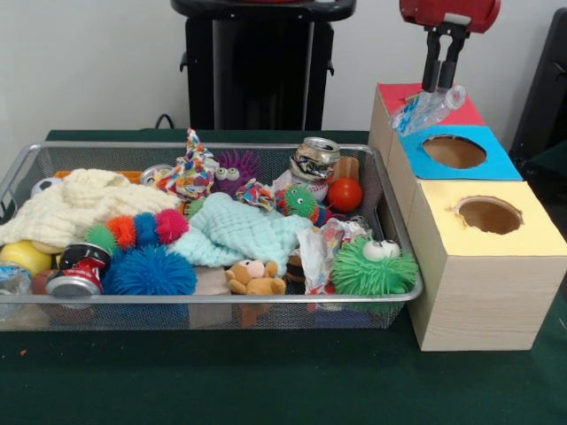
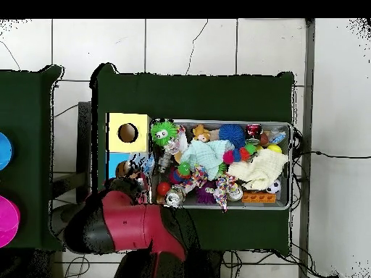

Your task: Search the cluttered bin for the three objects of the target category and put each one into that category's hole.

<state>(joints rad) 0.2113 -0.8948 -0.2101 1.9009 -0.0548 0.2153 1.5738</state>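
My gripper (image 1: 439,87) hangs at the top right of the front view, shut on a clear bluish crumpled bottle (image 1: 426,110). It holds the bottle tilted above the blue top face of the middle wooden box. The bottle hides the red-faced hole. The silver wire mesh bin (image 1: 266,299) lies to the left, full of toys and cloths. A small clear bluish thing (image 1: 12,279) at its near left corner may be another bottle. In the overhead view the red arm (image 2: 134,224) covers the gripper and the red box; the bin's rim (image 2: 290,166) shows to the right.
The blue-faced box (image 1: 500,164) and the yellow-faced box (image 1: 540,235) stand nearer than the red one. The bin holds dented cans (image 1: 78,270), a cream cloth (image 1: 75,204), a mint cloth (image 1: 239,232), spiky balls (image 1: 372,270), a teddy (image 1: 252,279) and a white printed wrapper (image 1: 321,252).
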